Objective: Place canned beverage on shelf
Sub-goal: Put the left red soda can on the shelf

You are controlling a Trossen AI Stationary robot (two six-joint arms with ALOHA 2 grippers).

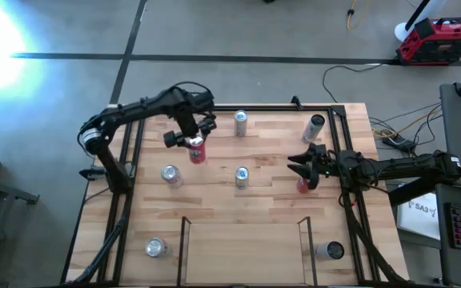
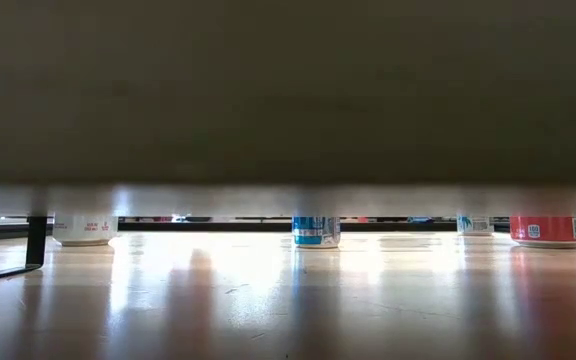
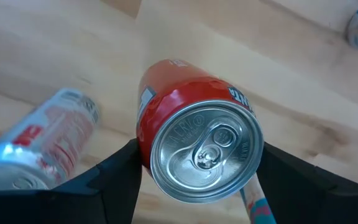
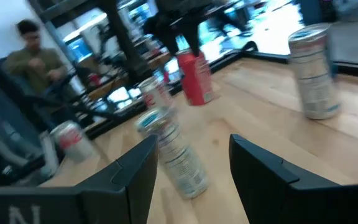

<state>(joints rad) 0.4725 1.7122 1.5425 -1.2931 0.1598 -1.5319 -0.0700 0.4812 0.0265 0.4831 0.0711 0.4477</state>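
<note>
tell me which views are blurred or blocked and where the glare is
High view: glare in the top left corner, beyond the table. Low view: a dark band hides most, leaving can bottoms, like the red can. Right wrist view: motion blur. Left wrist view: the held red can is sharp, the silver can blurred.

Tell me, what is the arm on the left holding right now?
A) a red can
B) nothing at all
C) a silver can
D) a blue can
A: in the left wrist view the left gripper has its fingers on either side of the red can, and from above that same red can sits under the left arm's end.
</note>
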